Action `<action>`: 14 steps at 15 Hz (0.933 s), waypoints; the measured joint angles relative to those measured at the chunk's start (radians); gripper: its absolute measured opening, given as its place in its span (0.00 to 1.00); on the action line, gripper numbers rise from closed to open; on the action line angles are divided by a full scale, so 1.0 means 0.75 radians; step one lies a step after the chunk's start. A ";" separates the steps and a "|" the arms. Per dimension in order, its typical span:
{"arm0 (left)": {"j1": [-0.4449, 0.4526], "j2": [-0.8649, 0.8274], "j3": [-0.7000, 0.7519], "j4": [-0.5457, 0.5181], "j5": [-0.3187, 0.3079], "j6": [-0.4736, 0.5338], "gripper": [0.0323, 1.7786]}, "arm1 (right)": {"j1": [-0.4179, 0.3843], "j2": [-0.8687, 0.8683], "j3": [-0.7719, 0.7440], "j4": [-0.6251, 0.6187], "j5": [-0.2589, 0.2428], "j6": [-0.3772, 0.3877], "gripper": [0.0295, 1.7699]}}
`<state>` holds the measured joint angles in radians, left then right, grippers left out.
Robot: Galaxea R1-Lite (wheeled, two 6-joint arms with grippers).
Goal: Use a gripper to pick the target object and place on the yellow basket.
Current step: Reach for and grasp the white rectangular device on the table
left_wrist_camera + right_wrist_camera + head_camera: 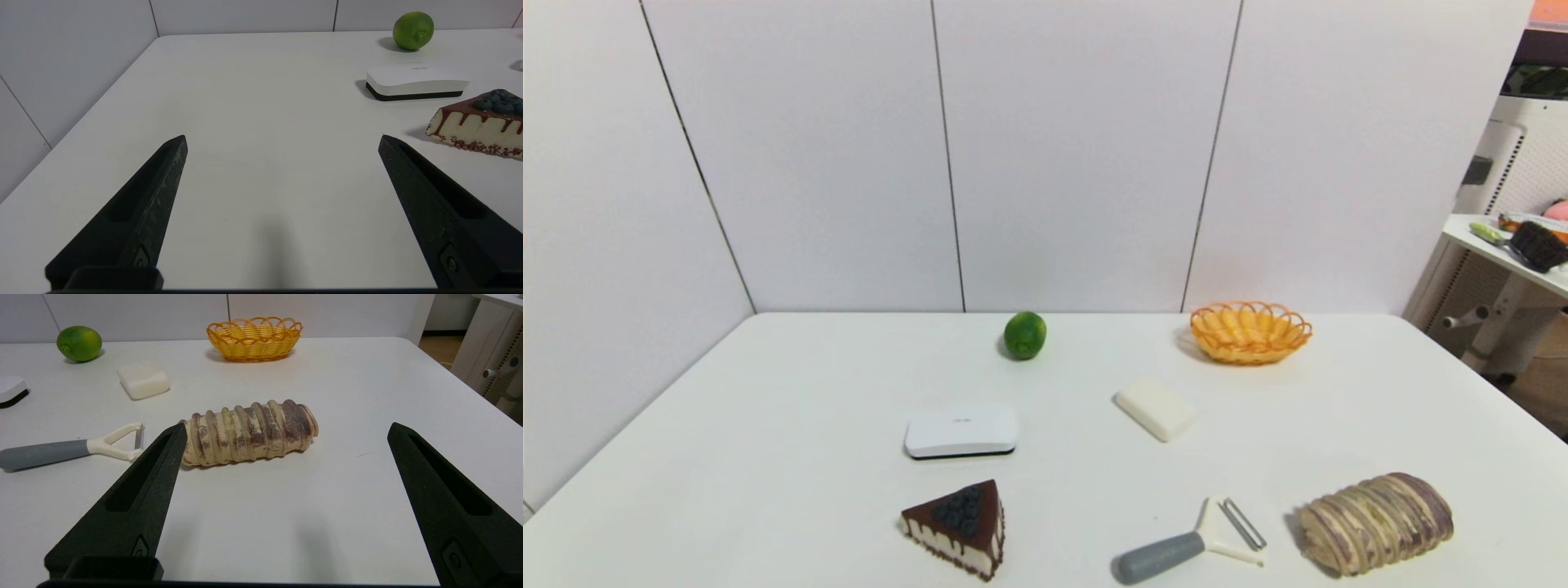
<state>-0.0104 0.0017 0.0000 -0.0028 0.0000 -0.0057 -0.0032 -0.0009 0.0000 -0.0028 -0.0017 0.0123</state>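
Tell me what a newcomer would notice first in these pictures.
Probably the oval orange-yellow woven basket at the table's far right, empty, and the round green lime at the far middle. Nearer sit the flat white plastic device with a black base and a chocolate-topped cake slice with blueberries. Both wrist views show an open claw, left claw and right claw, holding nothing.

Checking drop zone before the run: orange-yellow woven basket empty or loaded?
Empty: the orange-yellow woven basket shows only bare weave inside in head and right wrist views.

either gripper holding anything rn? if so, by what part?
Nothing held. Left gripper and right gripper are both open and empty; the white device lies untouched on the table.
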 joint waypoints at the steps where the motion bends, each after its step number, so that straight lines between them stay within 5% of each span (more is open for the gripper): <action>1: 0.000 0.000 0.000 0.000 0.000 0.001 0.95 | 0.000 0.000 0.000 0.001 0.000 0.001 0.96; 7: 0.000 0.000 0.000 0.000 0.000 0.001 0.95 | 0.018 0.163 -0.127 -0.013 0.029 -0.063 0.96; 10: 0.000 0.000 0.000 0.000 0.000 0.000 0.95 | 0.110 0.510 -0.476 -0.001 0.121 -0.129 0.96; 14: 0.000 0.000 0.000 0.000 0.000 0.000 0.95 | 0.296 1.111 -1.131 0.154 0.284 -0.345 0.96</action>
<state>-0.0104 0.0017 0.0000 -0.0028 0.0000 -0.0057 0.2191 0.8326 -0.8485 0.1130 0.2111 -0.2462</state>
